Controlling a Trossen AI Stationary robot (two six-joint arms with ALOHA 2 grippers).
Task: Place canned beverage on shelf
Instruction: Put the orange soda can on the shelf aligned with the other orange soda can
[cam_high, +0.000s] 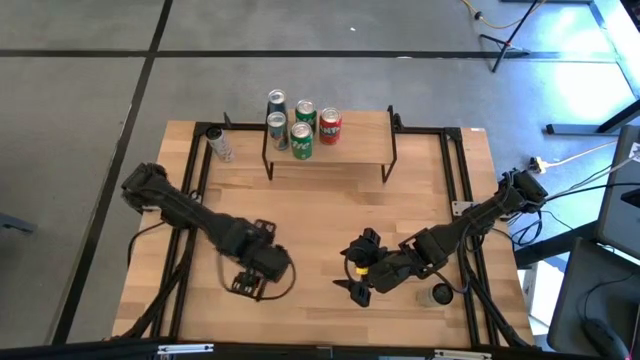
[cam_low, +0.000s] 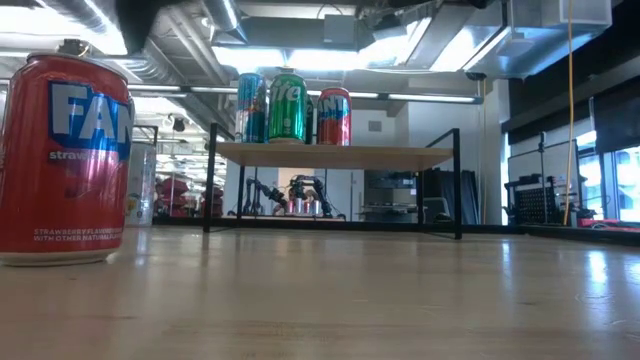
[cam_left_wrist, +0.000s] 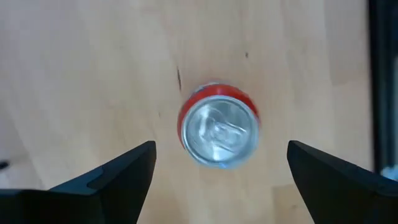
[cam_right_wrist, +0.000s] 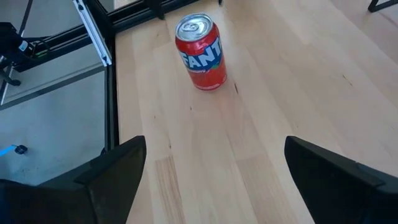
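Five cans on shelf (cam_high: 345, 145), one red can (cam_right_wrist: 200, 52) below wide left claw (cam_left_wrist: 217, 165), right claw (cam_right_wrist: 214, 162) wide

From above, the left gripper (cam_high: 262, 272) covers the red can (cam_left_wrist: 218, 124) standing beneath it. In the low view that can's left side is cut by the picture's edge. On the shelf (cam_high: 345, 148), the labels of the cans are too small to read from above.

Clear bottle (cam_high: 219, 144) on wooden tabletop (cam_high: 310, 215)
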